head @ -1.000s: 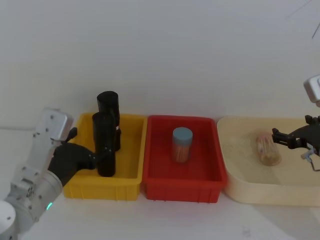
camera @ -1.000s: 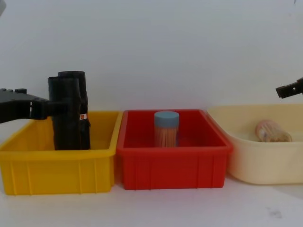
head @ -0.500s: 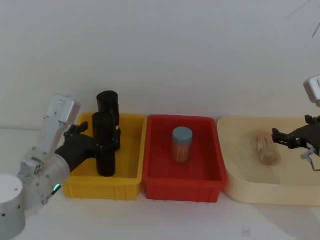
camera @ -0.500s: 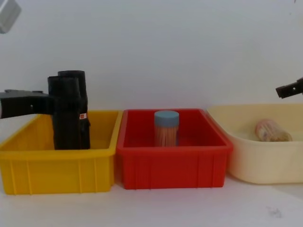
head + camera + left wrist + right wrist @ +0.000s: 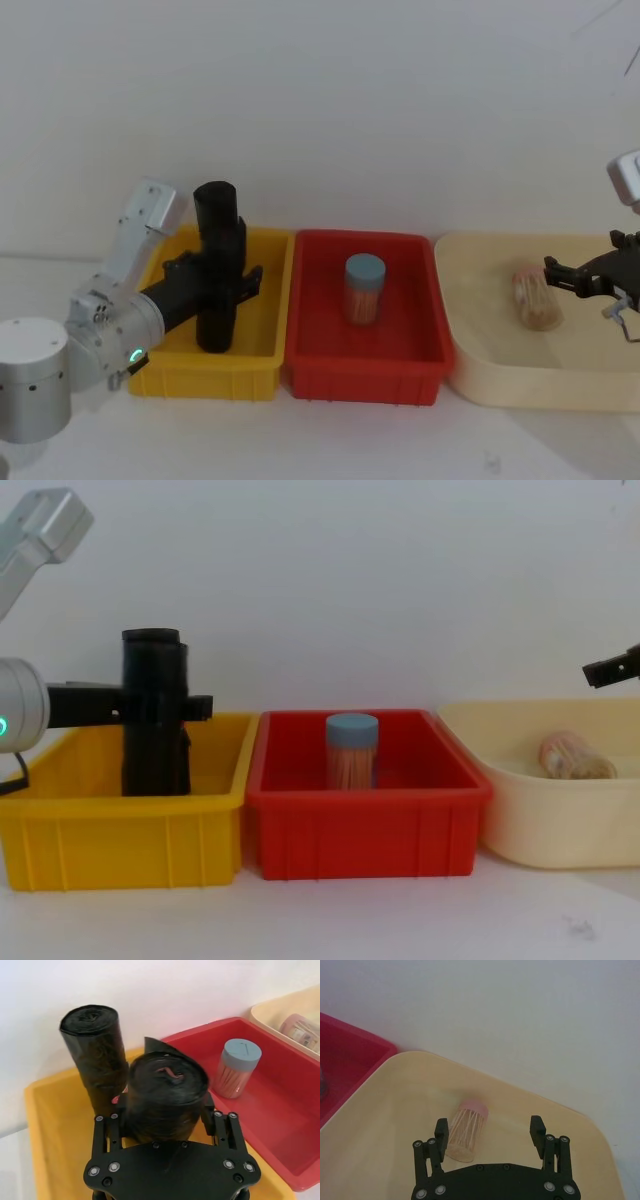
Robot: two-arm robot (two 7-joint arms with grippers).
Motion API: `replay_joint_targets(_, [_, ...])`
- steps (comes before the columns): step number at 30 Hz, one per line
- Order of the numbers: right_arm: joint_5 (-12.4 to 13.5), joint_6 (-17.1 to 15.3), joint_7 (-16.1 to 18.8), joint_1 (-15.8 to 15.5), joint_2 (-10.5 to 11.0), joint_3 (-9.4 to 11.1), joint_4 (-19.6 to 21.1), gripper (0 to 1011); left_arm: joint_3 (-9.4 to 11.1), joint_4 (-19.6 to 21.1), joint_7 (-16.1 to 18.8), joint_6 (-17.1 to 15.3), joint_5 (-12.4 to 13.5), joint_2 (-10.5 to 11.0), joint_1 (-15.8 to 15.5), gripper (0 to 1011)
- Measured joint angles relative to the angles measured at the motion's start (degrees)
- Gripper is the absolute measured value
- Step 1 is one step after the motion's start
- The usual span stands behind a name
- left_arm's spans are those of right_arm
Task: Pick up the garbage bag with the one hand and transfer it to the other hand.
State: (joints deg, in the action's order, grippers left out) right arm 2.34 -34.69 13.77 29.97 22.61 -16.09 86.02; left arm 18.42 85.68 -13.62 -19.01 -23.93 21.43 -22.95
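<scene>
The garbage bag (image 5: pixel 213 325) (image 5: pixel 167 1092) (image 5: pixel 155 760) is a plain black roll standing upright in the yellow bin (image 5: pixel 200 378). My left gripper (image 5: pixel 235 280) (image 5: pixel 167 1110) (image 5: pixel 185 708), on the green-lit arm, reaches in from the left and is closing on the bag at mid height, one finger on each side. Directly behind the bag stands a second black roll (image 5: pixel 215 200) (image 5: pixel 92 1045) with a small red sticker low on it. My right gripper (image 5: pixel 575 275) (image 5: pixel 489 1132) (image 5: pixel 610 670) hovers open over the beige tray at the far right, holding nothing.
A red bin (image 5: pixel 365 375) beside the yellow one holds a blue-lidded toothpick jar (image 5: pixel 364 288). The beige tray (image 5: pixel 540 385) holds a pink-lidded toothpick jar (image 5: pixel 535 298) (image 5: pixel 467 1130) lying on its side. A white wall rises close behind the bins.
My left gripper slid rightward until its fingers flanked the garbage bag and began closing on it; the bag shifted slightly right. The right arm has not moved.
</scene>
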Motion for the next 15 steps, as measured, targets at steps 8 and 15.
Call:
replay_joint_targets(8, [0.0,0.0,0.0,0.0,0.0,0.0,0.0,1000,0.5,-2.0,-1.8,-0.5,-0.6,-0.5,-1.7,618])
replay_joint_targets(15, [0.0,0.0,0.0,0.0,0.0,0.0,0.0,1000,0.7,-2.2,-2.0,-0.7,-0.5,-0.5,-2.0,545])
